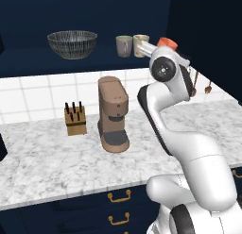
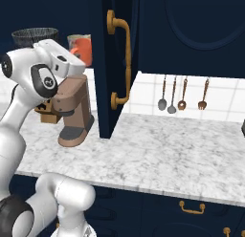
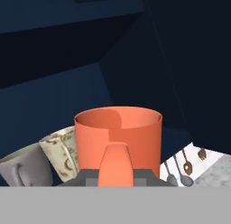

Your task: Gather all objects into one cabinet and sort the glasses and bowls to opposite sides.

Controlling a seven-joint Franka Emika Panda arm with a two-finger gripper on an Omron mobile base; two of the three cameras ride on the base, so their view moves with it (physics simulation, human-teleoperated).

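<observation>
On the navy shelf of the open cabinet [image 1: 28, 56], the wide dark striped bowl [image 1: 72, 43] stands at the left. The grey-mauve cup [image 1: 124, 45] and the cream patterned cup [image 1: 140, 44] stand side by side further right. My gripper [image 3: 115, 170] is shut on the orange cup [image 3: 118, 137], held just right of the cream cup [image 3: 61, 153] at shelf height. The fingers lie on either side of the orange cup's handle. In the right base view the orange cup [image 2: 82, 48] shows past the hand, with the bowl [image 2: 34, 36] behind. I cannot tell whether the cup touches the shelf.
The cabinet door [image 2: 107, 88] with its curved brass handle [image 2: 122, 64] stands open at the right of the arm. On the marble counter [image 1: 47, 157] stand a brown coffee machine [image 1: 113, 114] and a knife block [image 1: 75, 118]. Utensils [image 2: 182, 95] hang on the tiled wall.
</observation>
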